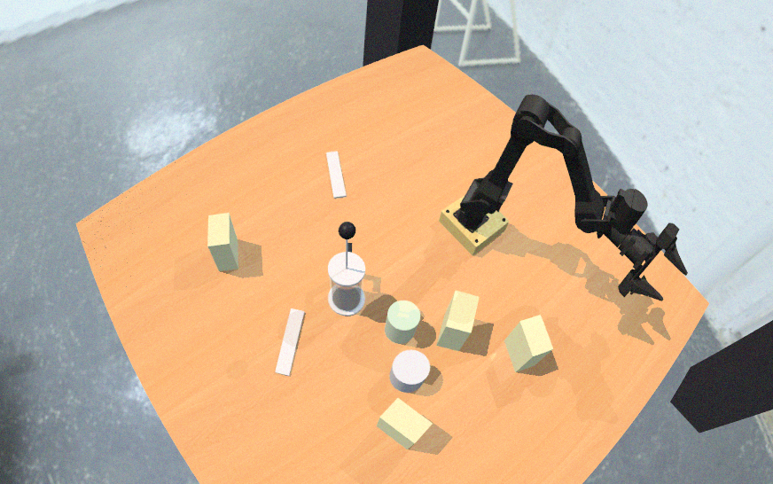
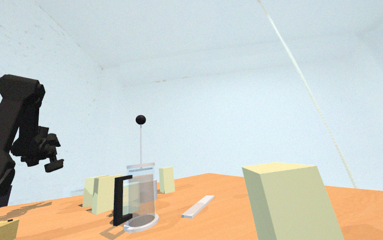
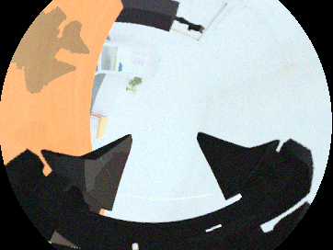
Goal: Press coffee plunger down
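The coffee press is a clear upright beaker (image 1: 346,292) (image 2: 142,194) with a white lid, a pale base ring and a black side handle (image 2: 118,200). The black plunger knob (image 1: 347,230) (image 2: 140,119) stands high above the lid on a thin rod, so the plunger is up. My gripper (image 1: 674,284) (image 3: 165,137) is open and empty. It hangs over the table's right edge in the top view, far from the press. In the exterior view only part of it shows at the left, and its fingertips are hard to tell there.
A green cylinder (image 1: 402,322) and a white cylinder (image 1: 409,370) stand near the press. Several pale blocks stand about, among them one block (image 1: 459,320) (image 2: 105,194) beside the green cylinder and another (image 1: 222,242) (image 2: 294,203) beyond the press. Two flat white strips (image 1: 336,174) (image 1: 290,341) lie on the table.
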### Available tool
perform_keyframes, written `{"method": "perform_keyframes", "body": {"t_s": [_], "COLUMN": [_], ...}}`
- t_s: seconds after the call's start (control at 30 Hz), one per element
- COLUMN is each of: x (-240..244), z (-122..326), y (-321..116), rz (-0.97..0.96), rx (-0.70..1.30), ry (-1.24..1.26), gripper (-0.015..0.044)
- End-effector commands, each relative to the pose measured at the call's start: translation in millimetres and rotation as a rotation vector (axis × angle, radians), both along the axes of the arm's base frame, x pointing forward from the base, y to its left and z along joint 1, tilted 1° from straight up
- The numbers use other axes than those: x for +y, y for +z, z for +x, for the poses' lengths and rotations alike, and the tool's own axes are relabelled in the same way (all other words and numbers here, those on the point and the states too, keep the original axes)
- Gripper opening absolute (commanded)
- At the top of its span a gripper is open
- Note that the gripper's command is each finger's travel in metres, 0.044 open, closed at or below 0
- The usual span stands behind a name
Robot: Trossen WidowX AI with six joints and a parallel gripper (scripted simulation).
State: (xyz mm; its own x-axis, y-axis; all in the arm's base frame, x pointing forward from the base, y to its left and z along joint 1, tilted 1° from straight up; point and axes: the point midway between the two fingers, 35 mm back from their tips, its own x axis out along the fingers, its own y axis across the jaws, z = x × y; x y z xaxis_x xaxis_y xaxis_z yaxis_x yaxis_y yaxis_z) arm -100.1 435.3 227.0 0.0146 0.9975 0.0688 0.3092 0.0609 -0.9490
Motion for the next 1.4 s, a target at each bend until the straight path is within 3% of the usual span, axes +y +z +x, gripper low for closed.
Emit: {"method": "perform_keyframes", "body": {"t_s": [0.0,0.13,0.3,0.63,1.07,1.37], "x": [0,7,8,-35,-170,-300], "z": [2,37,119,258,398,437], "y": [0,5,21,49,75,88], "rz": [-0.002,-0.019,-0.028,0.045,0.281,0.572], "rx": [0.008,0.076,0.244,0.587,1.027,1.368], "ry": [0.0,-0.066,-0.218,-0.496,-0.897,-1.17], "gripper": [0.0426,0.044,0.044,0.044,0.044,0.044]}}
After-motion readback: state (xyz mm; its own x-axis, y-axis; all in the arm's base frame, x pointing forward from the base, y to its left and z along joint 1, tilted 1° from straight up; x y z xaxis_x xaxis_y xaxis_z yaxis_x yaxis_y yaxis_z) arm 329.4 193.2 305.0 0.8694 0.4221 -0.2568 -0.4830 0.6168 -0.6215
